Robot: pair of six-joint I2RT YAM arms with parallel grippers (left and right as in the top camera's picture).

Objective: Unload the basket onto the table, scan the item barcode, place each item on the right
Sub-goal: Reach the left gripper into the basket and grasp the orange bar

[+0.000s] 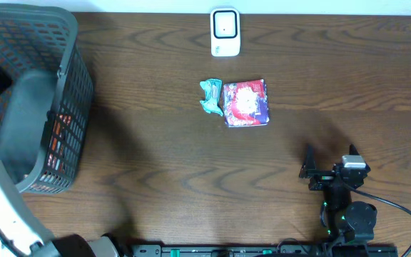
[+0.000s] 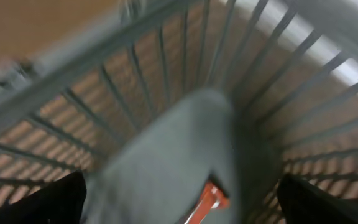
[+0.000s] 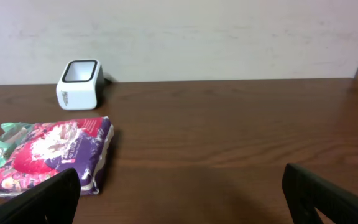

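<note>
We note the red-and-purple packet (image 1: 246, 103) lying flat mid-table, in front of the scanner (image 1: 225, 32), with a green wrapper (image 1: 211, 97) just beside it. The right gripper (image 1: 330, 155), jaws wide and empty, sits well apart from the packet. The left gripper (image 2: 179, 202), also wide, hangs over the basket (image 1: 77, 93).

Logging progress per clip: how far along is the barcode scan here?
Done: nothing visible; the red packet and teal packet lie on the table short of the scanner. In hand: nothing; the right end effector is open and apart from them, the left end effector open over the basket. Remaining: pick an item and show its barcode to the scanner.
</note>
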